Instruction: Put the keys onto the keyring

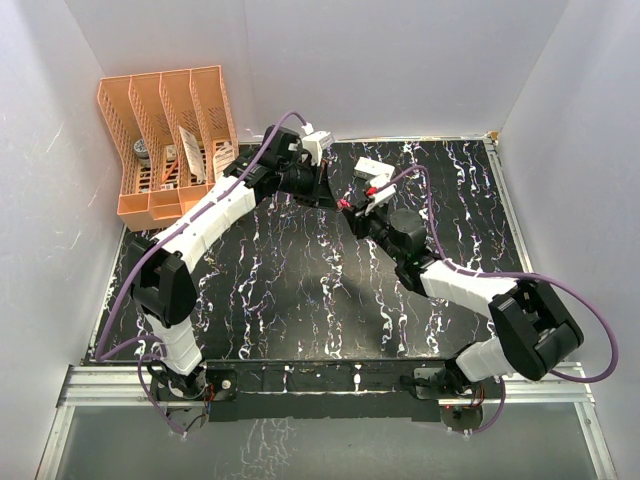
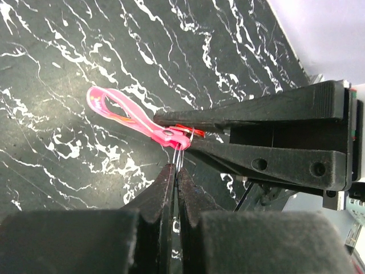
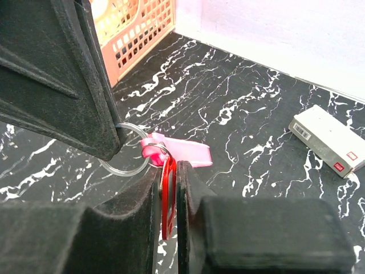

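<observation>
Above the far side of the black, white-veined desk (image 1: 300,290), the left hand (image 2: 175,168) is clenched on the thin metal keyring (image 3: 128,170) with its slim pink tag (image 2: 149,128). The right hand (image 3: 169,165) is clamped flat on the tiny red-headed key (image 3: 168,194), right at the ring. The key could twist or slip out if the ring's wire misses its hole. Plain white walls (image 1: 400,60) enclose the desk, with an orange slotted plastic crate (image 1: 165,140) and a white rectangular box (image 3: 328,140) well apart.

The left arm (image 1: 215,215) and right arm (image 1: 460,280) reach out and bend in to meet. The left gripper (image 2: 175,170) is squeezed tight on the ring (image 3: 128,171). The right gripper (image 3: 169,166) pinches the red key (image 3: 168,197).
</observation>
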Available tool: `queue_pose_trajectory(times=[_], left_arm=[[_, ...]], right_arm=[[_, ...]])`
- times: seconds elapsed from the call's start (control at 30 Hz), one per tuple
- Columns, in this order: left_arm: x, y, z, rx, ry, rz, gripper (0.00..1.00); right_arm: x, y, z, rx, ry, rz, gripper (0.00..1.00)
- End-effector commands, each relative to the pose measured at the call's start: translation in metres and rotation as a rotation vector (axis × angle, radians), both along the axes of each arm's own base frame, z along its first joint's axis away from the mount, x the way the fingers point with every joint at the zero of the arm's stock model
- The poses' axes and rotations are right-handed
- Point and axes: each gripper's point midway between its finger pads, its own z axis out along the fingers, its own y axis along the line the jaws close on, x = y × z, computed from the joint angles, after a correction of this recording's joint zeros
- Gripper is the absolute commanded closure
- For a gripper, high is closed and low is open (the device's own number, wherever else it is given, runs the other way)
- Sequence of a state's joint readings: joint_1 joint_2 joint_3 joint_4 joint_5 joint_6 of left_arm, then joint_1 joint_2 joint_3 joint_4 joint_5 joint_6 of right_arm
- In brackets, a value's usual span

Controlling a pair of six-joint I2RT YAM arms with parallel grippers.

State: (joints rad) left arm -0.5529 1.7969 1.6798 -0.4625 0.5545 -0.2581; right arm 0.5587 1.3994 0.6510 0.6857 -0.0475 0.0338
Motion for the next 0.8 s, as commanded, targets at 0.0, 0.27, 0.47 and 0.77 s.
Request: queue_pose_trajectory(times=[0.0, 0.27, 0.47, 0.77], left_arm=[[-0.020, 0.012, 0.006, 0.053, 0.009, -0.050, 1.00], [-0.039, 0.010, -0.014, 0.078, 0.078, -0.144, 1.00], [-0.052, 0.004, -0.028, 0.097, 0.119, -0.199, 1.00], [-0.063, -0.003, -0.040, 0.092, 0.158, -0.256, 1.00]], right_arm=[[0.007, -0.011, 0.025, -0.076, -0.107, -0.036, 0.89], [0.007, -0.004, 0.018, -0.148, -0.122, 0.014, 0.90], [0.008, -0.003, 0.018, -0.154, -0.125, 0.020, 0.90], [0.009, 0.000, 0.023, -0.162, -0.156, 0.032, 0.89]])
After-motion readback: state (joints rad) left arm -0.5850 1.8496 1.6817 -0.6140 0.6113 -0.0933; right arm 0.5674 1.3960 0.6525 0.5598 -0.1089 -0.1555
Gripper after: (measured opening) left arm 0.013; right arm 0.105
